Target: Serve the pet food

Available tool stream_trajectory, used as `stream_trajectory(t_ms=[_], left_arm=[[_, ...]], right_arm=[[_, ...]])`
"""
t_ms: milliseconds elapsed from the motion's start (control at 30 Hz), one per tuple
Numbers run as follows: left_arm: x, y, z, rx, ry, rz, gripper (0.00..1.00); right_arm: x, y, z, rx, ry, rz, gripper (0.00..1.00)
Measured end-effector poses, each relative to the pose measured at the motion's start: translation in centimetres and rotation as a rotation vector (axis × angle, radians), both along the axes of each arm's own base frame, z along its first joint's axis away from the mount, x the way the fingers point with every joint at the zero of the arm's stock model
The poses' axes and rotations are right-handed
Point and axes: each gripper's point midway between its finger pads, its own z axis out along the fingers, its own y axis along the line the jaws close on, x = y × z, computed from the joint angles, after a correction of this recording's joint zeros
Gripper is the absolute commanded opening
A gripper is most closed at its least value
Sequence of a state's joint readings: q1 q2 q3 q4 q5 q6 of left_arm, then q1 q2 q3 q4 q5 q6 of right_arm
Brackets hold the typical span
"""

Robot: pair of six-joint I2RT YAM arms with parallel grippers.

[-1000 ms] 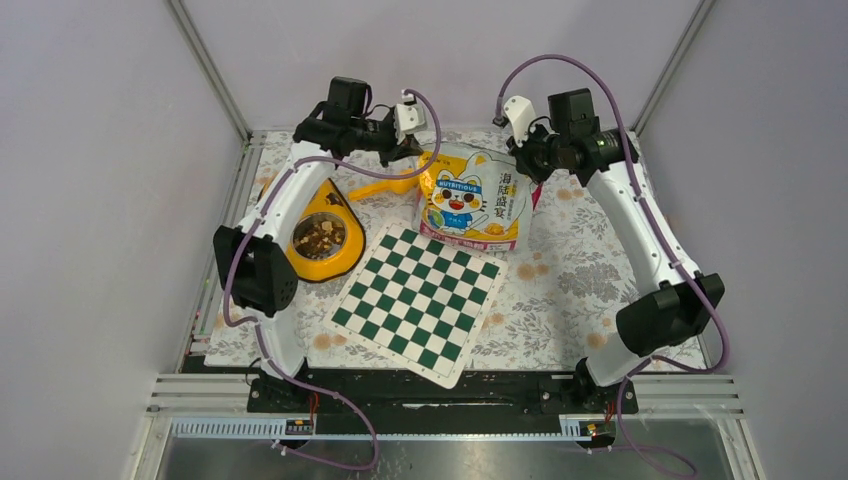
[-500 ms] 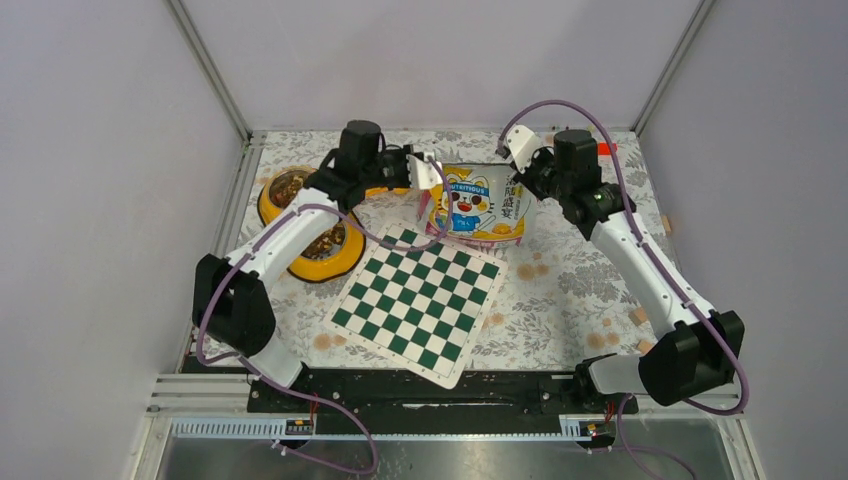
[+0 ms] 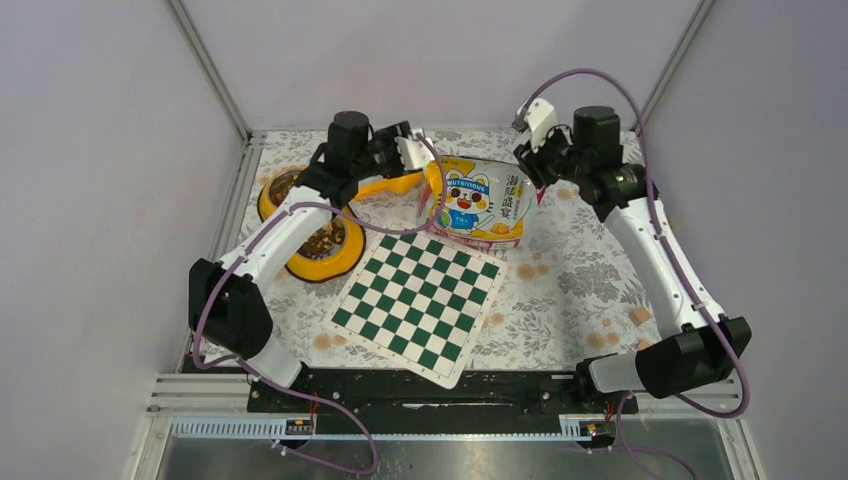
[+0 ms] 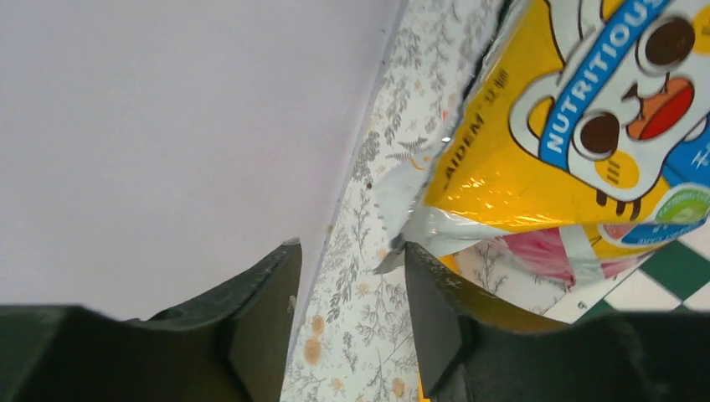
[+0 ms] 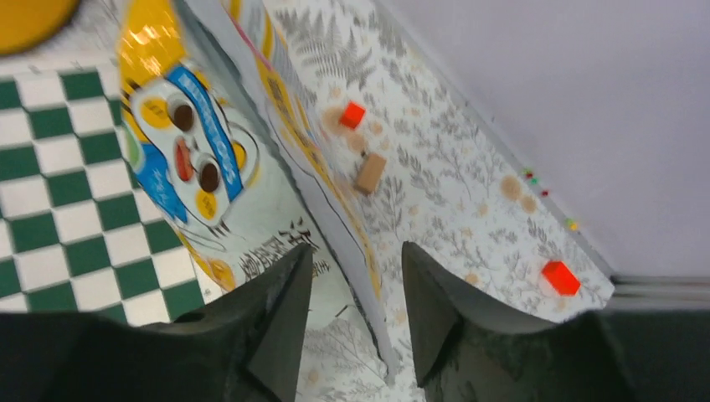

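right gripper [image 5: 356, 251] has risen a little | its fingers are apart, and so are the left gripper [image 4: 347, 251] fingers, both beside the shiny yellow cat-picture food bag [image 3: 480, 200] | small brown kibble [image 3: 318, 240] lies in the round yellow bowl [image 3: 300, 268] | an uneven tug could tip the bag and spill it

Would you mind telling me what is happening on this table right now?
Both arms are at the bag, one on each side. The left claw and right claw are open, each with an edge of the bag at its fingers, not clamped. The bowl on the left already holds kibble.
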State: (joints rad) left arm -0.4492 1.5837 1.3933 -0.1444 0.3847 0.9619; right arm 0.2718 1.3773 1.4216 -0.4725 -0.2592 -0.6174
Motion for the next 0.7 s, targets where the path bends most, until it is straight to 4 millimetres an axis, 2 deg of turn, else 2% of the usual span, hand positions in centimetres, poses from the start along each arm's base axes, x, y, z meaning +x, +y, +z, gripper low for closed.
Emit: stream_trajectory(t_ms=[33,133,300,433,700], left_arm=[[0.1,0.0,1.0,-0.038,0.013,0.005,0.56],[0.0,-0.3,3.8,-0.141,0.043,-0.005,0.6],[-1.0,-2.6,6.8,-0.233,0.074,-0.094,0.65],[-2.0,-4.6,6.6,-0.247,0.13,-0.173,0.69],[-3.6,-7.3,2.7,-0.229,0.308,-0.249,0.76]], right_arm=[[-0.1,0.4,1.6,0.042,-0.013,0.011,0.56],[-0.7,1.6,5.0,0.15,-0.033,0.038,0.59],[-2.0,3.1,6.9,0.268,0.018,0.065,0.66],[-2.3,3.9,6.4,0.303,0.07,0.089,0.68],[-0.9,5.1,2.3,0.234,0.156,0.184,0.65]])
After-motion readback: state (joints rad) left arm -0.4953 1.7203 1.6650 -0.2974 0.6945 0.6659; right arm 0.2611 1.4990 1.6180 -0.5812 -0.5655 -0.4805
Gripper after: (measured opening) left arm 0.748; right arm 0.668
